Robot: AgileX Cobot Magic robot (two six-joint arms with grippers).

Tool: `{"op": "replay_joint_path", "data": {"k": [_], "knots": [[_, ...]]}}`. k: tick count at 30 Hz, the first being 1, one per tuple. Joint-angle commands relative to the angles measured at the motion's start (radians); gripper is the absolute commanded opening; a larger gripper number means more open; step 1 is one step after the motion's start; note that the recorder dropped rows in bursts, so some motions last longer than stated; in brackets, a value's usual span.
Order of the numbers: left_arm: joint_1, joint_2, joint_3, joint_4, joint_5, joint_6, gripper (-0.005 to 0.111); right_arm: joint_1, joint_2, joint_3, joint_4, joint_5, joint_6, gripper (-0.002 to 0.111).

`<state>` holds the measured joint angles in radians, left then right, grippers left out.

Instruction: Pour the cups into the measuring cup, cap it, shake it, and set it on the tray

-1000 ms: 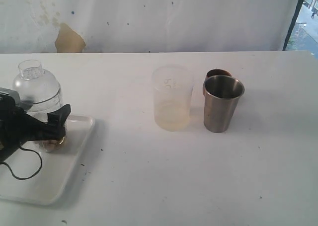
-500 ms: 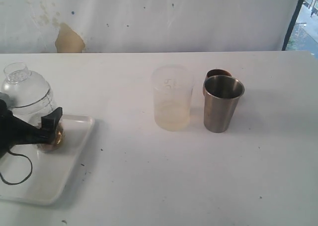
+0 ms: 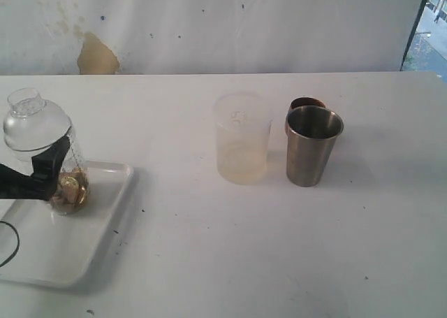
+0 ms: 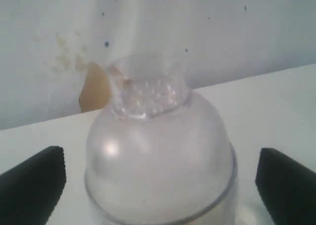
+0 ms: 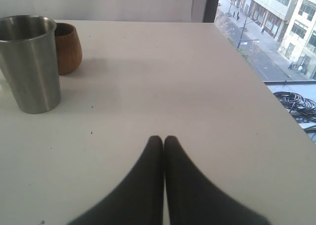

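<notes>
On the tray (image 3: 105,207) at the left, the measuring cup (image 3: 75,170) w/ its lid (image 3: 31,122) now stands alone: the left claw (image 4: 158,185) has let go, opened wide & slid back a bit. Right claw (image 5: 164,147) is pinched shut, empty. Job looks about done.

2 matte black tapered fingers (image 5: 143,185) per arm; thin black cable (image 3: 16,237).

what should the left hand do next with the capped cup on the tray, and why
Probably draw the left hand straight back, away from the measuring cup. Its fingers stand open on either side of the cup, apart from its wall, and the cup, with its domed lid on, stands upright on the tray. Only a clean retreat without knocking it seems left.
</notes>
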<state>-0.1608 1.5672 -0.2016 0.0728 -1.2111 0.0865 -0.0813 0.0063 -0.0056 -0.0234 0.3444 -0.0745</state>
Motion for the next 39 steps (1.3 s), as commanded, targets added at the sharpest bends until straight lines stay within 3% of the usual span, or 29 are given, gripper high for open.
{"op": "replay_joint_path", "data": {"k": [1, 4, 7, 12, 14, 19, 22, 34, 39], "knots": [[-0.002, -0.122, 0.034, -0.009, -0.01, -0.039, 0.104, -0.008, -0.006, 0.006, -0.002, -0.004, 0.0, 0.0], [-0.002, -0.212, 0.052, -0.02, -0.01, -0.065, 0.095, -0.008, -0.006, 0.006, -0.002, -0.004, 0.0, 0.0], [-0.002, -0.309, 0.07, -0.016, -0.01, -0.065, 0.074, -0.008, -0.006, 0.006, -0.002, -0.004, 0.0, 0.0], [-0.002, -0.48, 0.11, 0.055, -0.01, -0.065, 0.016, -0.008, -0.006, 0.006, -0.002, -0.004, 0.0, 0.0], [-0.002, -0.542, 0.119, 0.119, -0.01, -0.06, 0.0, -0.008, -0.006, 0.006, -0.002, -0.004, 0.0, 0.0], [-0.002, -0.685, 0.119, 0.176, -0.01, -0.227, 0.0, -0.008, -0.006, 0.006, -0.002, -0.004, 0.0, 0.0], [-0.002, -0.764, 0.119, 0.163, 0.005, -0.217, 0.0, -0.008, -0.006, 0.006, -0.002, -0.004, 0.0, 0.0], [-0.002, -1.05, 0.119, 0.137, 0.574, -0.339, 0.0, -0.008, -0.006, 0.006, -0.002, -0.004, 0.0, 0.0], [-0.002, -1.112, 0.119, 0.199, 0.795, -0.425, 0.0, -0.008, -0.006, 0.006, -0.002, -0.004, 0.0, 0.0]]}}
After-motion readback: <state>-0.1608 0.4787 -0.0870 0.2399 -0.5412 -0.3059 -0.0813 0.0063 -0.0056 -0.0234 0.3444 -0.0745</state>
